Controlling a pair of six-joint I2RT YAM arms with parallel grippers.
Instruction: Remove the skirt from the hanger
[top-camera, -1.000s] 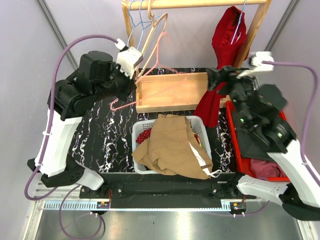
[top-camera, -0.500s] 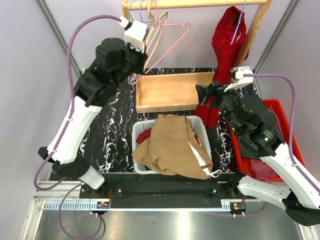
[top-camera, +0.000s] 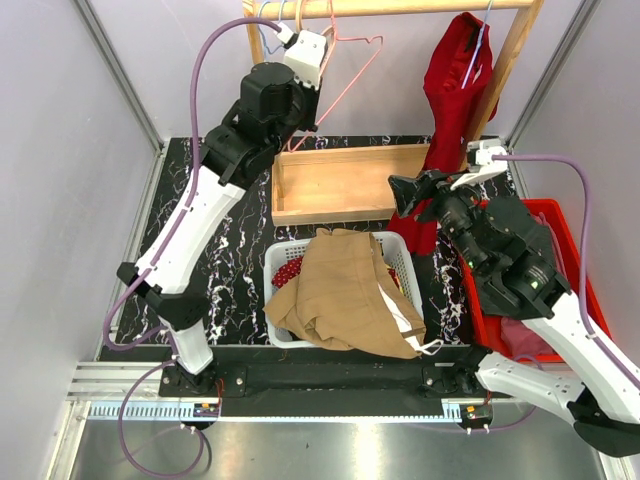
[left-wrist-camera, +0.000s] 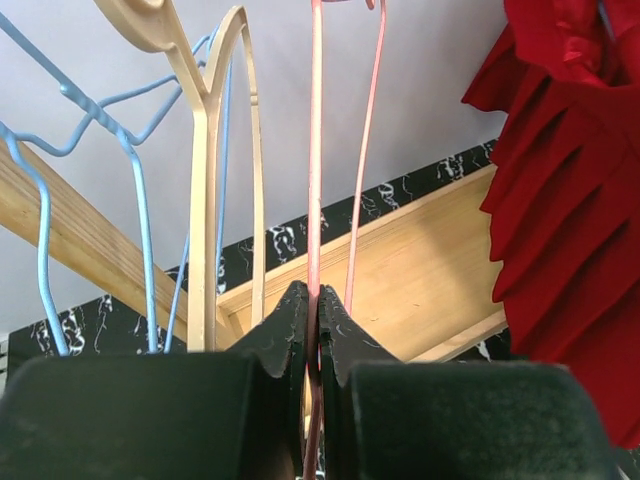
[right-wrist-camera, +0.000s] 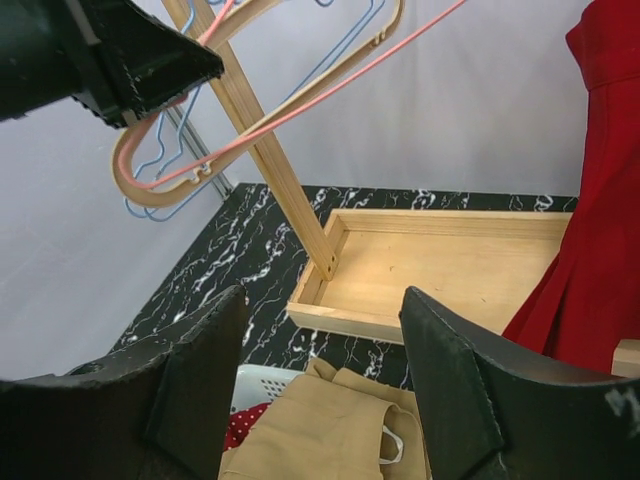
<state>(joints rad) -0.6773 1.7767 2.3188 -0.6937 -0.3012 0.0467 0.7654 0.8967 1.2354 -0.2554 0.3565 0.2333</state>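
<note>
My left gripper (top-camera: 316, 72) is raised to the wooden rail (top-camera: 400, 8) and is shut on a bare pink wire hanger (top-camera: 352, 72). The wire runs up between its jaws in the left wrist view (left-wrist-camera: 315, 150). A tan skirt (top-camera: 345, 290) lies off any hanger, draped over the white basket (top-camera: 275, 262). It also shows in the right wrist view (right-wrist-camera: 340, 430). My right gripper (top-camera: 410, 190) is open and empty, above the basket's far right corner, next to a red skirt (top-camera: 455, 75) hanging on a blue wire hanger at the rail's right end.
The rack's wooden base tray (top-camera: 345, 185) stands behind the basket. Blue wire and wooden hangers (left-wrist-camera: 205, 150) hang at the rail's left end. A red bin (top-camera: 560, 210) with dark clothes is under my right arm. A red dotted cloth (top-camera: 288, 270) lies in the basket.
My left arm has carried the pink hanger roughly level, back toward the rail. My right gripper has moved left and down, away from the red skirt.
</note>
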